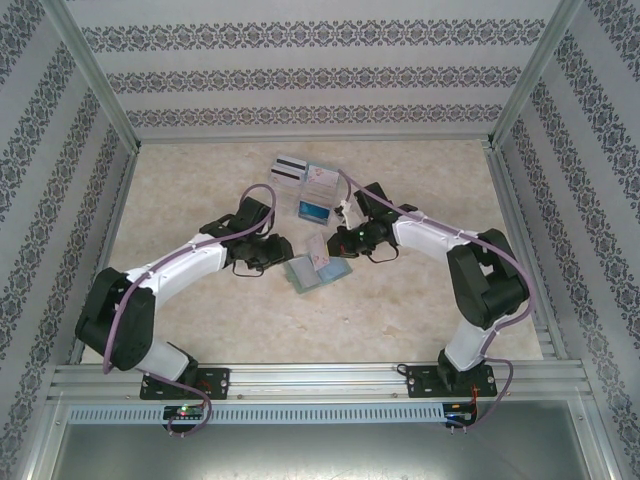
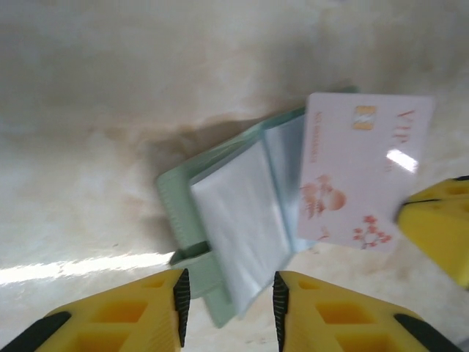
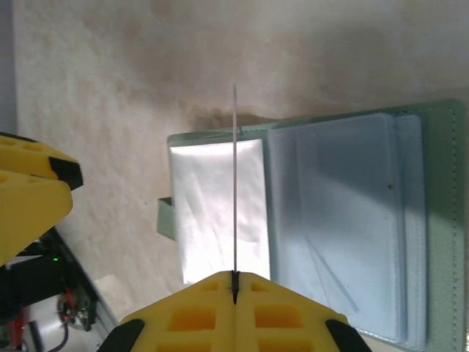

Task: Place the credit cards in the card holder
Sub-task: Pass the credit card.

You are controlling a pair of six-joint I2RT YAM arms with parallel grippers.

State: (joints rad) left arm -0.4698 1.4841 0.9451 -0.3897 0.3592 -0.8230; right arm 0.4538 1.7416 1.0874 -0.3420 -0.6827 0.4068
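Note:
The sage-green card holder [image 1: 318, 273] lies open on the table between both arms, its pale blue-green pockets [image 2: 242, 213] facing up. My right gripper [image 3: 234, 282] is shut on the pale card with pinkish marks [image 2: 359, 176], holding it on edge over the holder's left page [image 3: 220, 213]. My left gripper [image 2: 227, 308] is open, with nothing between its fingers, above the holder. At the back lie a white card with black stripes [image 1: 288, 168], a pale card [image 1: 322, 181] and a teal-blue card [image 1: 313, 211].
The table is a pale marbled surface [image 1: 200, 180] enclosed by patterned walls and metal rails [image 1: 320, 378]. My left gripper's yellow finger [image 3: 29, 198] shows close at the left of the right wrist view. Open room lies on the left and far right of the table.

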